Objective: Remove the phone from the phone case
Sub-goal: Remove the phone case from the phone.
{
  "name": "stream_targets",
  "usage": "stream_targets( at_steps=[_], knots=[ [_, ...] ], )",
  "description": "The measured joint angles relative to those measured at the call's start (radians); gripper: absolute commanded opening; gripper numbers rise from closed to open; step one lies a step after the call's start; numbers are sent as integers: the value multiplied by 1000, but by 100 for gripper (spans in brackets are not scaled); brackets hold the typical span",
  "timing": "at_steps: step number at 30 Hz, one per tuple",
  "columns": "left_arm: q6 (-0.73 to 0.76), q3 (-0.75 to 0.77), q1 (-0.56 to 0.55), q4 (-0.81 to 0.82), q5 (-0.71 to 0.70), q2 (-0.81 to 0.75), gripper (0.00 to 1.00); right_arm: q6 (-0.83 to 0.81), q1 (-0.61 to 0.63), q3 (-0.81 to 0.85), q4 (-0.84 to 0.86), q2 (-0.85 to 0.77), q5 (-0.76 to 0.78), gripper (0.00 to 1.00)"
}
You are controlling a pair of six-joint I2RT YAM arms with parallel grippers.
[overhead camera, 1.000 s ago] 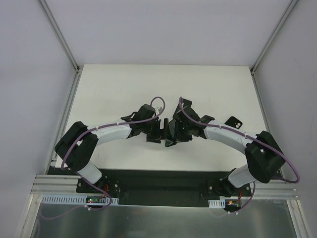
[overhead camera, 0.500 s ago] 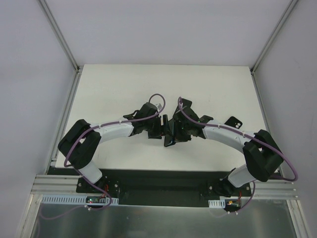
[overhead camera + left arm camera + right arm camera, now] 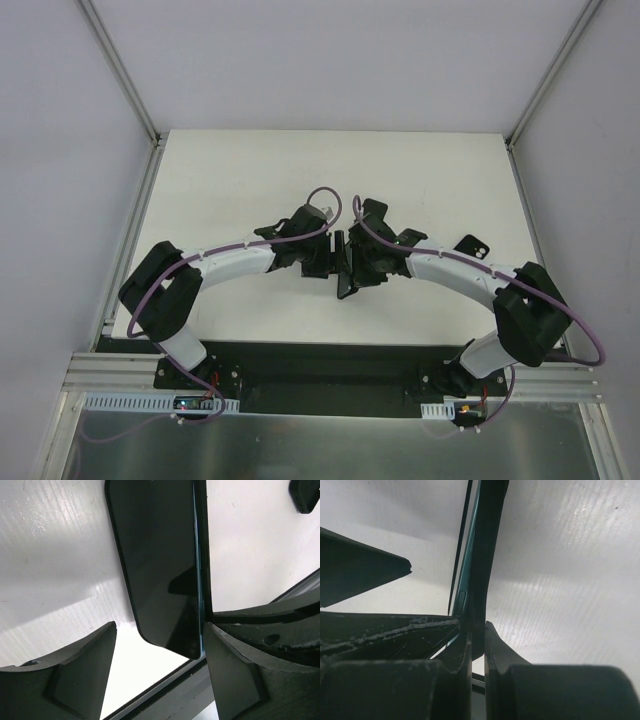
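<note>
White matte table (image 3: 230, 180) shows streaky glare and is boxed in by pale grey walls (image 3: 60, 150) with aluminium corner posts (image 3: 122, 75). At mid-table the dark-screened, teal-edged phone (image 3: 155, 555) stands on edge against its black phone case (image 3: 487, 540). Right gripper (image 3: 477, 630) is pinched on the case rim. Left gripper (image 3: 160, 625) is spread, one finger touching the case, the other clear of the screen. A small black object (image 3: 470, 245) lies apart, right side.

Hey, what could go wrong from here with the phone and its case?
The left pincer is open around the phone, with one finger clear of it, so the phone may drop to the table once freed. The right pincer seems to pinch only the edge of the case; it might slip or twist.
</note>
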Motion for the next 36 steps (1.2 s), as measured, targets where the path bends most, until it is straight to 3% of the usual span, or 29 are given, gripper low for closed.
stream_targets(
  at_steps=[10, 25, 30, 36],
  knots=[
    [-6, 24, -5, -12, 26, 0, 68, -45, 109, 147, -224, 45, 208, 1],
    [-152, -183, 119, 246, 266, -3, 64, -79, 153, 211, -262, 123, 221, 1],
    [-176, -266, 160, 320, 285, -49, 59, -81, 163, 229, -256, 141, 223, 1],
    [-166, -348, 214, 285, 250, -84, 53, -83, 162, 232, -277, 143, 225, 1]
  ],
)
